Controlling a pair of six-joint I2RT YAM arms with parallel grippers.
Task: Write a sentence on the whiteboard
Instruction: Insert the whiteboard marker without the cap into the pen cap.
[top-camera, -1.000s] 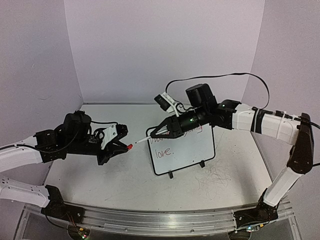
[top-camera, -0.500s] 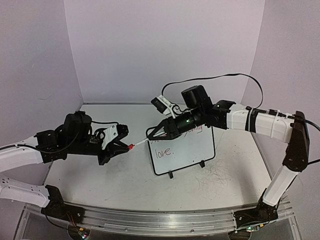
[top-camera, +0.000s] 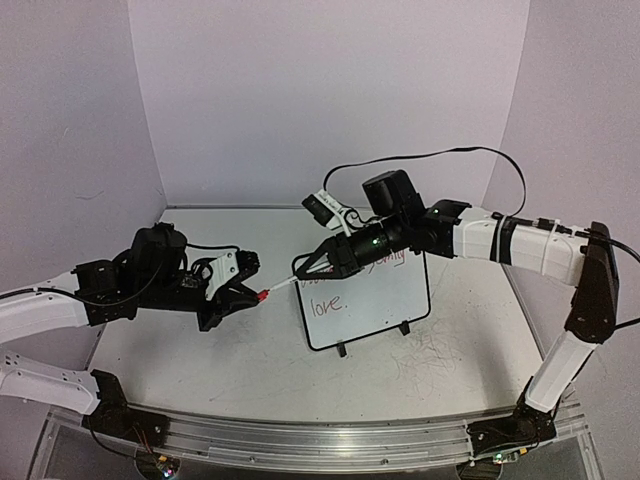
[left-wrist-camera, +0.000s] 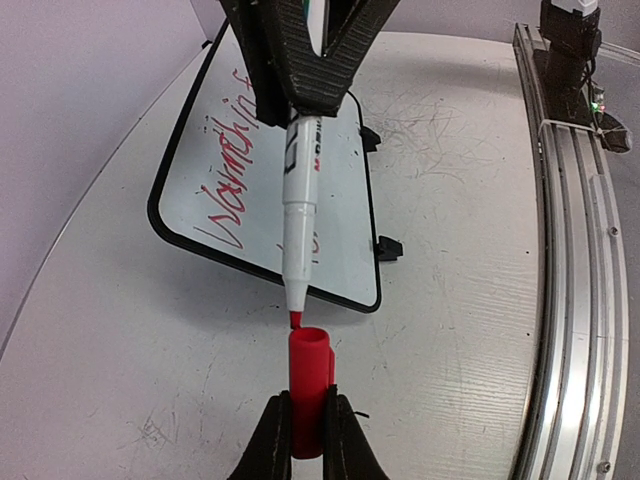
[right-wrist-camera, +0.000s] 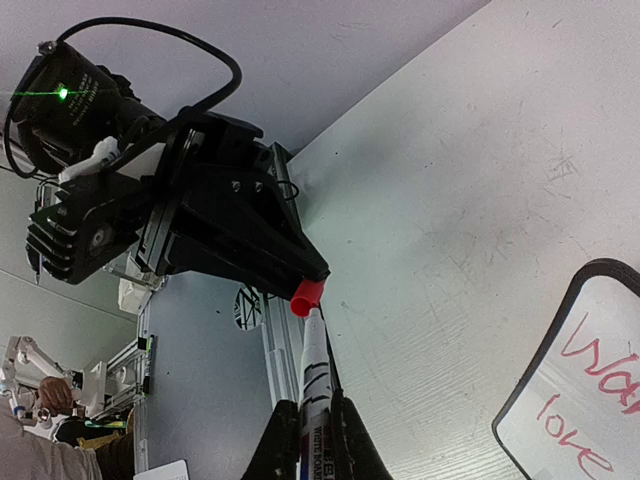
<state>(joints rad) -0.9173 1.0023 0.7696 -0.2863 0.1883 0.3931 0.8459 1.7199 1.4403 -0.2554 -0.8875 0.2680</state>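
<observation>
The right gripper is clamped on the barrel of a red whiteboard marker, nib pointing forward out of its jaws. The left gripper pinches the lower end of the red cap, open mouth facing the nib. The nib sits right at the cap's rim, slightly off centre; whether they touch cannot be told.

The whiteboard stands behind and below the right gripper. On it is the sentence, a line beginning "Warm" above and "love" beneath; it looks complete, so capping is probably the step in hand.

Marker and cap are probably light, stiff, smooth plastic. A mid-barrel hold suits the marker, and the cap likely needs a straight axial push to click on. The board looks light on its clip feet and easily tipped.

Against a second ago, the right arm has reached further toward the left gripper, closing the gap between nib and cap.
</observation>
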